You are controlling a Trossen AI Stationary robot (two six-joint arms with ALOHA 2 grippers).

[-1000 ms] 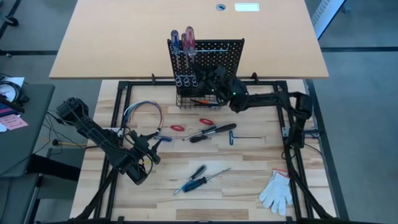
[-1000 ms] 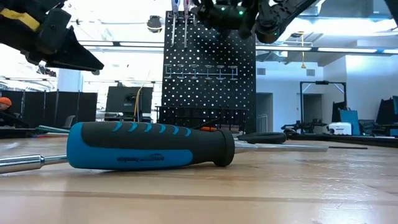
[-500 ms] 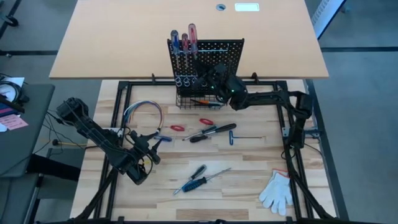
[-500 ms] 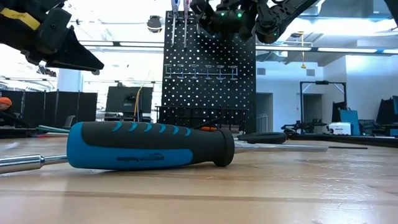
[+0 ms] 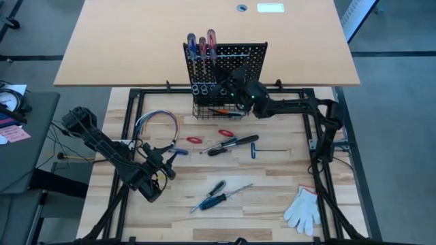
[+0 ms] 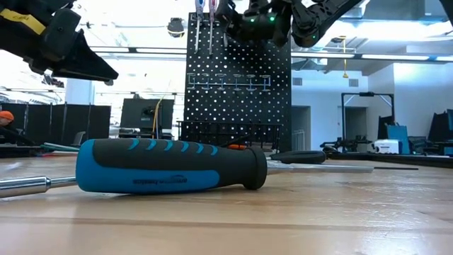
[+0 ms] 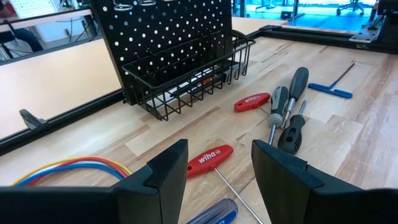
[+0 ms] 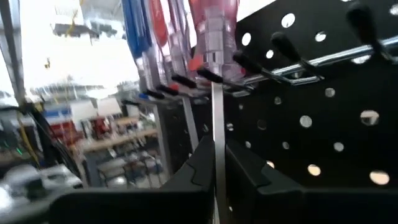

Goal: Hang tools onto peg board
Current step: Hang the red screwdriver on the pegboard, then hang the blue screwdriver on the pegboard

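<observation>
1. Screwdrivers: three already stand in the ring holders at the left top of the peg board (image 5: 228,54), shafts hanging straight down.
2. I have the right gripper (image 5: 235,80) up against the board's face. Its wrist camera shows the red screwdriver (image 8: 214,25) seated in a ring, its shaft (image 8: 218,143) running vertically down between my fingers (image 8: 199,168).
3. Those fingers sit nearly closed around the shaft with only a sliver of gap; I can't tell whether they grip it or have just let go.
4. To leave, I judge I must back off toward the near side, square to that upright shaft.
5. My left gripper (image 7: 214,171) waits at the near left, open and empty, a red-handled driver (image 7: 208,160) lying just beyond it.
6. Loose tools (image 5: 231,143) lie mid-table, nearer the left arm.
7. The low view cuts off the tops of the handles.
</observation>
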